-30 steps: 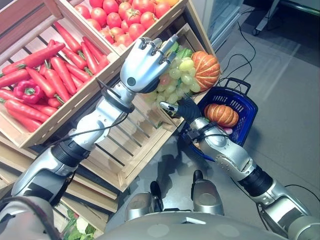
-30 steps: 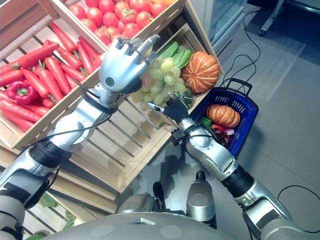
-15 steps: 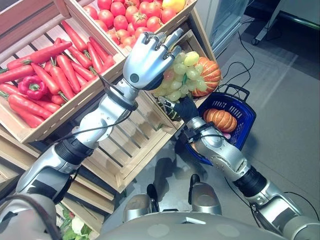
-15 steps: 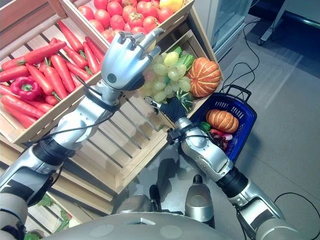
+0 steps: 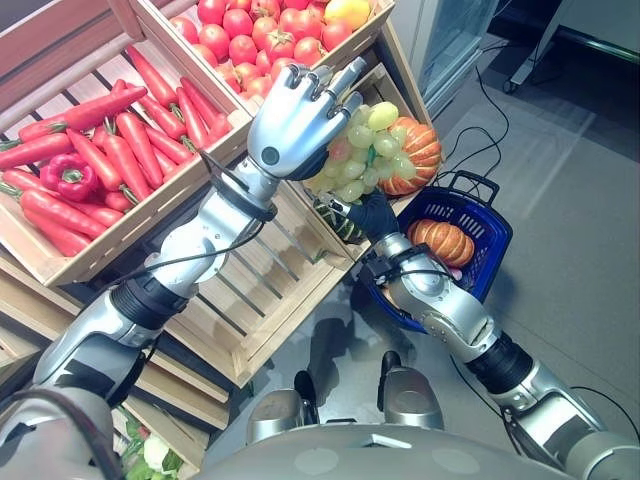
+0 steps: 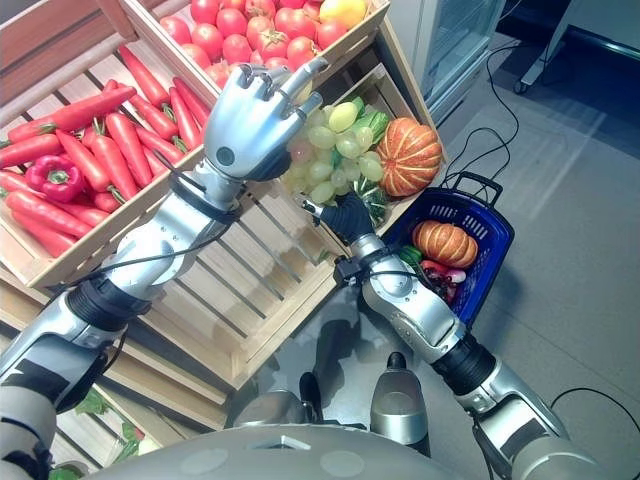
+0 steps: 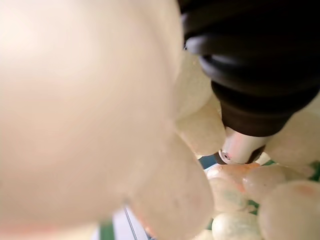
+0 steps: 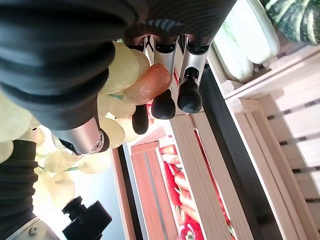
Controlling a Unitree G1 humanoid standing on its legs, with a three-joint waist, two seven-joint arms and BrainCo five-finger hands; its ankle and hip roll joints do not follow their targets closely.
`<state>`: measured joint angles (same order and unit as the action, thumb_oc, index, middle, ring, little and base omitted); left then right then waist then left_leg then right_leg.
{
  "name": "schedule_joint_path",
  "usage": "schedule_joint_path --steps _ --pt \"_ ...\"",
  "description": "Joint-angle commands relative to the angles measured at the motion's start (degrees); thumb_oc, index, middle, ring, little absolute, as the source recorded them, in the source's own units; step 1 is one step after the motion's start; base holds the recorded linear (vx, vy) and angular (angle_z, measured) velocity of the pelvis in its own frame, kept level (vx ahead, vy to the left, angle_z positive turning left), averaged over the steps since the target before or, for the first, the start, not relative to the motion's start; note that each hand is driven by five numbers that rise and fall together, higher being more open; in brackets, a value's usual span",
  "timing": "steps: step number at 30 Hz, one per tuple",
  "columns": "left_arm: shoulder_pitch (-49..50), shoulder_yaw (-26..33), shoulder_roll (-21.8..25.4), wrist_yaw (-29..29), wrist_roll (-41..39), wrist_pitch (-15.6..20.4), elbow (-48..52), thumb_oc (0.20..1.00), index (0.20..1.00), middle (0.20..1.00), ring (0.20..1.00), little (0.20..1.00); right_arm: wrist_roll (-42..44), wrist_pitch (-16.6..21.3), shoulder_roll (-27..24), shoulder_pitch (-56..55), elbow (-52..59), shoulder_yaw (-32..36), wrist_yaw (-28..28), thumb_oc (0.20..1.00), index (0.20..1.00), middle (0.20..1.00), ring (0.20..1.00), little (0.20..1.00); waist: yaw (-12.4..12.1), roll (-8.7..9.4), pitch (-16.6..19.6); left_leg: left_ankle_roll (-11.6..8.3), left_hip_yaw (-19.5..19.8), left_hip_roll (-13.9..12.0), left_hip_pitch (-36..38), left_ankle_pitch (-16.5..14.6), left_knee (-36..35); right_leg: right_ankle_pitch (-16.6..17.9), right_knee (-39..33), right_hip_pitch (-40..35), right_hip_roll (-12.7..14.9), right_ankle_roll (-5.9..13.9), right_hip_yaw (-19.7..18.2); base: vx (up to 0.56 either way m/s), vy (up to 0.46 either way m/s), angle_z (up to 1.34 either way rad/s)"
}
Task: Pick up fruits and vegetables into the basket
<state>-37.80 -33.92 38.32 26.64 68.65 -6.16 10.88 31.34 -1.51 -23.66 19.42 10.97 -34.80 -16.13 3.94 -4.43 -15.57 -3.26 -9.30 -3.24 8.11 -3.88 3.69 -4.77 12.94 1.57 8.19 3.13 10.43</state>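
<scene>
L hand [image 5: 295, 125] gripping grapes [image 5: 368, 150], R hand [image 8: 165, 75] fingers curled beneath, pumpkin [image 5: 418, 155] behind, basket [image 5: 493, 240] near

I see wooden crates [image 5: 150, 210] tiered on my left; red chilies and a pepper [image 5: 65, 175] in the near-left crate, tomatoes [image 5: 265, 30] in the one behind it; a pumpkin [image 5: 415, 160] in the crate to the right of those; basket [image 5: 490, 245] on the floor right of the crates, second pumpkin [image 5: 440, 238] in it; grape bunch [image 5: 365, 150] raised in front of the crate pumpkin, left hand [image 5: 295, 120] on its left, right hand [image 5: 372, 215] just below.
</scene>
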Motion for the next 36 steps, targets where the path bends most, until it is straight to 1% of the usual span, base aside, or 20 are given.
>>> schedule_joint_path --steps 1,4,6,7,8,9,11,13,15,18,19,22,28,33,36 --pt "-1.9 -2.5 -0.1 0.4 -0.2 -0.7 1.6 0.2 0.2 0.2 0.2 0.2 -2.2 6.8 5.6 8.6 6.9 -0.4 -0.2 0.2 0.2 0.2 0.2 0.2 -0.4 2.32 2.5 1.06 -0.2 -0.7 -1.4 -4.1 2.7 0.2 -5.4 -4.4 3.0 5.52 -1.7 0.0 0.0 0.0" --pt "-1.4 -2.4 -0.2 0.3 -0.4 -0.8 1.3 0.2 0.2 0.2 0.2 0.2 -3.1 6.2 5.3 8.5 7.3 -0.1 -1.0 0.2 0.2 0.2 0.2 0.2 -0.3 2.36 2.5 1.11 -0.2 -0.7 -1.3 -4.1 2.6 0.2 -5.3 -4.4 2.9 5.49 -1.8 0.0 0.0 0.0" --pt "-1.1 -2.2 -0.1 0.7 -1.0 -0.9 1.2 0.2 0.2 0.2 0.2 0.2 -2.7 3.8 5.0 8.3 7.2 -0.1 -1.4 0.2 0.2 0.2 0.2 0.2 -0.3 2.41 2.6 1.11 -0.3 -0.7 -1.3 -4.1 2.6 0.2 -5.3 -4.4 2.9 5.49 -1.9 0.0 0.0 0.0" --pt "-0.9 -2.1 0.0 1.0 -1.1 -1.2 1.1 0.2 0.2 0.2 0.2 0.2 -2.8 1.7 4.8 8.2 7.1 -0.2 -1.2 0.2 0.2 0.2 0.2 0.2 -0.2 2.43 2.7 1.1 -0.3 -0.7 -1.2 -4.1 2.5 0.2 -5.3 -4.4 2.9 5.49 -1.9 0.0 0.0 0.0" --pt "-0.7 -1.9 0.0 1.2 -1.1 -1.6 0.9 0.2 0.2 0.2 0.2 0.2 -2.6 0.7 4.7 8.0 7.0 -0.2 -1.7 0.379 0.379 0.379 0.379 0.379 -0.2 2.49 2.7 1.1 -0.3 -0.6 -1.2 -4.1 2.5 0.2 -5.3 -4.4 2.9 5.46 -2.0 0.0 0.0 0.0" --pt "-0.4 -1.5 0.2 1.5 -0.7 -2.4 0.8 0.2 0.2 0.2 0.2 0.2 -2.2 0.0 4.3 7.8 6.5 -0.1 -1.7 1.0 1.0 1.0 1.0 1.0 -0.1 2.62 2.7 1.11 -0.3 -0.6 -1.1 -4.1 2.5 0.2 -5.3 -4.5 2.9 5.45 -2.1 0.0 0.0 0.0" --pt "0.1 -1.0 0.8 2.5 -0.5 -2.9 0.3 0.2 0.2 0.2 0.2 0.2 -2.6 -0.3 3.6 7.0 6.2 0.1 -0.7 1.0 1.0 1.0 1.0 1.0 0.0 2.77 2.8 1.07 -0.5 -0.8 -1.0 -4.1 2.4 0.2 -5.3 -4.4 2.8 5.49 -2.1 0.0 -0.008 -0.02" --pt "0.4 -0.5 1.0 2.9 -0.2 -3.2 0.2 0.2 0.2 0.2 0.2 0.2 -2.1 -0.1 3.2 6.6 6.3 0.4 -0.9 1.0 1.0 1.0 1.0 1.0 0.1 2.93 2.9 1.08 -0.5 -0.8 -1.0 -4.0 2.4 0.2 -5.2 -4.3 2.8 5.5 -2.1 0.0 0.0 0.0" --pt "0.8 0.5 1.7 4.2 0.2 -3.7 -0.1 0.2 0.2 0.2 0.2 0.2 -3.1 1.6 2.6 5.4 6.4 1.4 -1.1 1.0 1.0 1.0 1.0 1.0 0.3 3.01 3.0 1.06 -0.7 -0.9 -0.9 -4.1 2.4 0.2 -5.1 -4.3 2.8 5.51 -2.2 0.0 0.0 0.0" --pt "1.0 1.6 1.3 4.4 0.6 -4.0 0.3 0.2 0.2 0.2 0.2 0.2 -7.8 2.2 2.5 4.9 6.6 3.1 -1.9 1.0 1.0 1.0 1.0 1.0 0.7 2.84 3.3 1.08 -0.6 -1.0 -0.7 -4.2 2.4 0.2 -5.1 -4.4 2.8 5.48 -2.3 0.0 0.0 0.0" --pt "1.0 1.6 1.2 4.3 0.7 -4.0 0.4 0.2 0.2 0.2 0.2 0.2 -8.0 2.2 2.5 4.8 6.6 3.1 -1.9 1.0 1.0 1.0 1.0 1.0 0.7 2.83 3.3 1.08 -0.6 -1.0 -0.7 -4.2 2.4 0.2 -5.1 -4.4 2.8 5.49 -2.3 0.0 0.0 0.0" --pt "1.2 2.7 0.8 3.6 0.8 -4.6 0.8 0.2 0.2 0.2 0.2 0.2 -11.7 2.5 2.0 4.5 7.6 4.7 -3.8 1.0 1.0 1.0 1.0 1.0 1.0 2.61 3.5 1.1 -0.6 -0.9 -0.3 -4.3 2.2 0.1 -5.1 -4.6 2.8 5.59 -2.5 0.0 0.0 0.0" --pt "2.1 4.3 0.4 2.7 1.0 -5.5 1.8 0.2 0.2 0.2 0.2 0.2 -12.7 1.9 1.0 3.7 9.4 6.6 -5.7 1.0 1.0 1.0 1.0 1.0 1.5 2.3 3.4 1.26 -0.8 -0.8 -0.1 -4.6 2.3 0.0 -4.7 -4.5 2.9 5.65 -2.9 0.0 0.005 -0.01" --pt "2.6 5.3 0.1 3.2 0.6 -6.4 2.5 0.2 0.2 0.2 0.2 0.2 -13.5 1.4 0.8 3.1 9.0 7.2 -9.2 1.0 1.0 1.0 1.0 1.0 1.6 2.11 3.2 1.42 -0.9 -0.6 -0.1 -4.8 2.4 -0.1 -4.6 -4.3 3.0 5.61 -3.0 0.0 0.014 -0.08" --pt "3.0 6.3 0.5 3.9 -0.4 -7.8 2.5 0.2 0.2 0.2 0.2 0.2 -14.0 1.9 0.4 2.7 8.8 7.5 -8.4 1.0 1.0 1.0 1.0 1.0 1.7 2.09 3.1 1.44 -1.0 -0.5 0.0 -4.8 2.3 0.0 -4.7 -4.3 3.0 5.64 -3.1 0.0 0.006 -0.02"
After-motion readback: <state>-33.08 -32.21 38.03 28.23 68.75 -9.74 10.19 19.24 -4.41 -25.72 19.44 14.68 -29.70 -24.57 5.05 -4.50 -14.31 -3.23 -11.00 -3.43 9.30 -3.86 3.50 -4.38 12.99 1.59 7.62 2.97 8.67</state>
